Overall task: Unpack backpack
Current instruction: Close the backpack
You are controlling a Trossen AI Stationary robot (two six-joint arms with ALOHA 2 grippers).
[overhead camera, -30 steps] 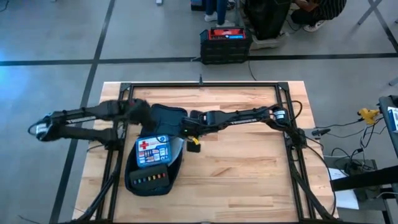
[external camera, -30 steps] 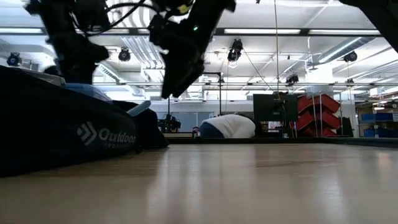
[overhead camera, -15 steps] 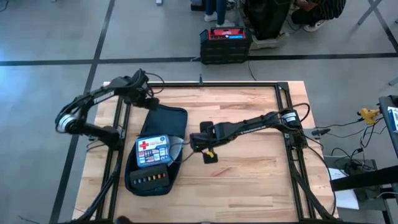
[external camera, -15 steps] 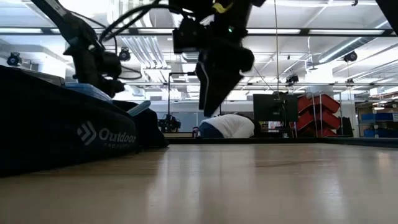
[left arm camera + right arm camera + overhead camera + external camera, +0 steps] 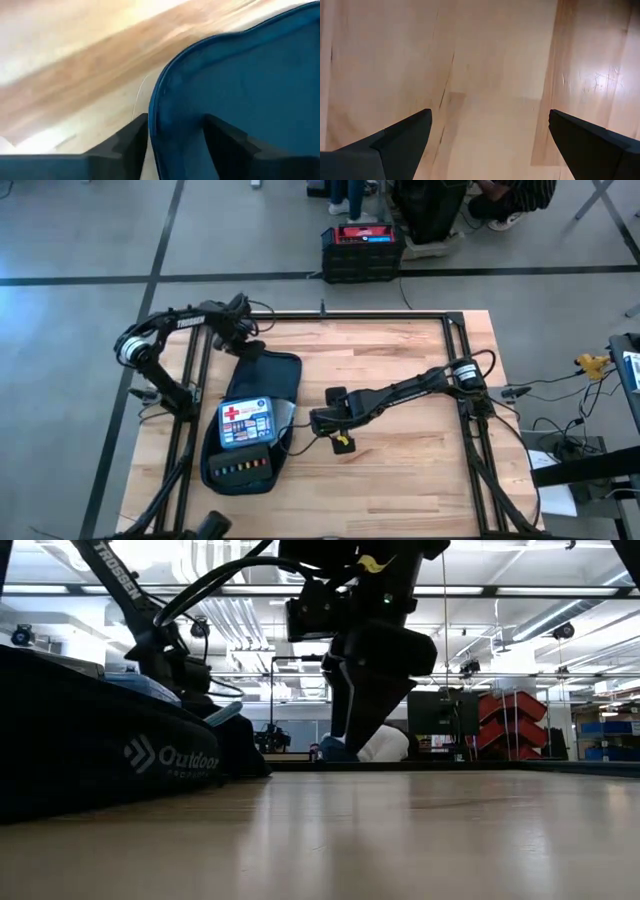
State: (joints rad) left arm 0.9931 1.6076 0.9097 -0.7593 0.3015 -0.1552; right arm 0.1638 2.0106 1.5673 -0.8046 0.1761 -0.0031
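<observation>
backpack (image 5: 255,420) lies on left part of table (image 5: 400,480), first-aid kit (image 5: 246,423) on top of it. left gripper (image 5: 243,343) at backpack's far end, fabric edge between fingers. right gripper (image 5: 322,422) just right of backpack, over bare wood. toolbox (image 5: 362,250) on floor behind table.

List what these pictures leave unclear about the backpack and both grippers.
- Backpack contents: in the high view a first-aid pouch covers whatever lies beneath it.
- Left gripper: its wrist view shows the fingers astride the backpack's rim, but blur hides whether they pinch it.
- Right gripper: open over bare table; its height is unclear.
</observation>
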